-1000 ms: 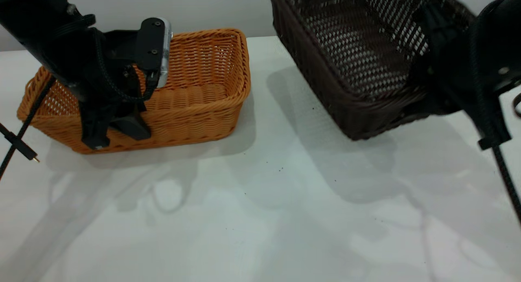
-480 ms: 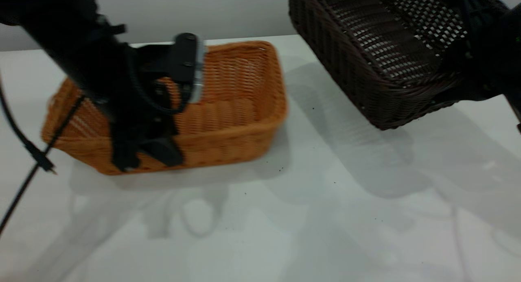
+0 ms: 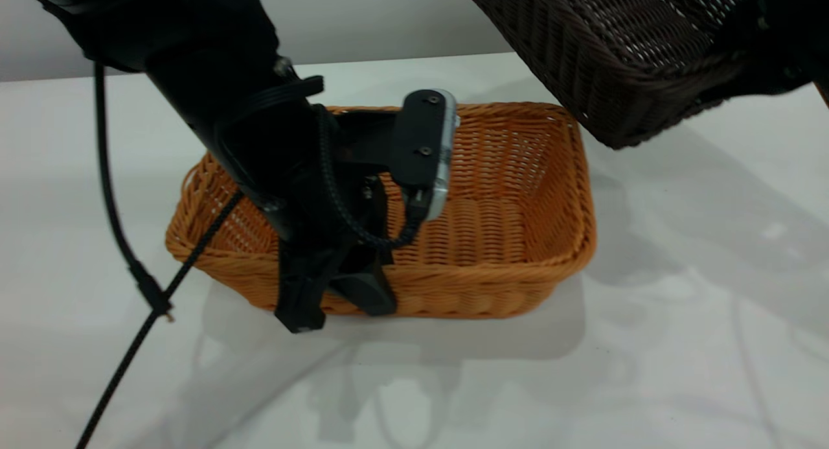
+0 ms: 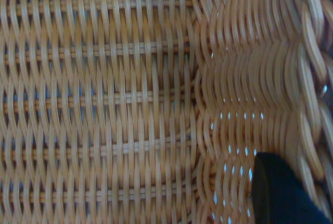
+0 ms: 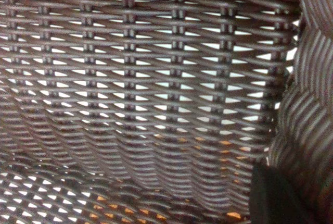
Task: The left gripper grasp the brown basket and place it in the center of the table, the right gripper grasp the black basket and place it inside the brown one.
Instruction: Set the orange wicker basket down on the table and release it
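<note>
Wicker, both pieces, so I'd judge them light, stiff enough to hold shape from a one-wall pinch, with a rough weave that shouldn't slip. The braided rim and the wall just under it is the sensible place to grip; open weave can snag a fingertip.

The brown basket [image 3: 492, 235] sits roughly mid-table [image 3: 680, 319], flat on its base. The left gripper [image 3: 337, 300] is clamped over its near long wall toward the left end, one finger outside, one inside; the left wrist view shows a fingertip [image 4: 281, 193] pressed against the inner wall below the rim.

The black basket [image 3: 622, 47] is in the air at far right, tilted, its low corner over the brown basket's far-right corner but apart from it. The right gripper [image 5: 276, 195] is pinched on its right-hand wall; orange shows through the weave in the right wrist view, so it partly overlaps the brown one already.

In the way: the left arm and its camera module [image 3: 424, 144] hang over the left half of the brown basket's opening. Nesting likely needs that gripper released and cleared first. A loose black cable [image 3: 129, 267] trails at near left, off the path.
</note>
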Robot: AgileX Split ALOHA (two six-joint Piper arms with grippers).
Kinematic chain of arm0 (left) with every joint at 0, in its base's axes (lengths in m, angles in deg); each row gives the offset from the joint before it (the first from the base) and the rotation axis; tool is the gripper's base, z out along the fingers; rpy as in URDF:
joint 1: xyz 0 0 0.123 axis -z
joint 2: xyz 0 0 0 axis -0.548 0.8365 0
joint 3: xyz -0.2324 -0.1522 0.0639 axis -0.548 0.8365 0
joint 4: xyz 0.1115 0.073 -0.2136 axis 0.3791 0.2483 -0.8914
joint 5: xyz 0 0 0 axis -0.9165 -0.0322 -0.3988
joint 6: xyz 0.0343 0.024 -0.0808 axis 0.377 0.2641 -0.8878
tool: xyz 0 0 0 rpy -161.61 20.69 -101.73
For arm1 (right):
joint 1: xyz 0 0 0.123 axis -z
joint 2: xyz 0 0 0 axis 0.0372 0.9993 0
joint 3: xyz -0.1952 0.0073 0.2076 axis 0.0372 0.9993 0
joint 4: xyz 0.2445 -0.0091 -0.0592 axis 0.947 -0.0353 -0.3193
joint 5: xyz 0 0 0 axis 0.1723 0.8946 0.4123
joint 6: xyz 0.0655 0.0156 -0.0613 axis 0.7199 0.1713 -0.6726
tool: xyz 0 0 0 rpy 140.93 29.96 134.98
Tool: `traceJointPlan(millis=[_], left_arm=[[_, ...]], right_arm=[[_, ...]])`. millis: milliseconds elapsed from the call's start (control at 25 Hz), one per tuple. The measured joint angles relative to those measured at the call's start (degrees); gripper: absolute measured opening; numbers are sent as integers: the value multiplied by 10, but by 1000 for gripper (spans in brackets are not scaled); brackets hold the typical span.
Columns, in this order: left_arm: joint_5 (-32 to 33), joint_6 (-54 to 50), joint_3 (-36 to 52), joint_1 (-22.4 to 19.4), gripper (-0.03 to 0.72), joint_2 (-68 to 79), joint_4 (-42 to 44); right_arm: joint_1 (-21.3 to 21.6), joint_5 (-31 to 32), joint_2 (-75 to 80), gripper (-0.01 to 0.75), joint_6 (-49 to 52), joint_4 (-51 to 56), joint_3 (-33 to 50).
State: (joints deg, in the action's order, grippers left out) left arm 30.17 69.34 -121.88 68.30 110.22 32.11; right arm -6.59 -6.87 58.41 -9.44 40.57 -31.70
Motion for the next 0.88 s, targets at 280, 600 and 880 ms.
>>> traceJointPlan(millis=[280,600,880], left_arm=[[5,-42,0,24,96,0,0],[37,-105,-1,24,96,-4,53],[50,-151,-1,24,96,-4,91]], right_arm=[[0,2,0,121,2,-9,-8],[0,0,0,121,2,-12,-8],[0,-3,0,121,1,-11,-8]])
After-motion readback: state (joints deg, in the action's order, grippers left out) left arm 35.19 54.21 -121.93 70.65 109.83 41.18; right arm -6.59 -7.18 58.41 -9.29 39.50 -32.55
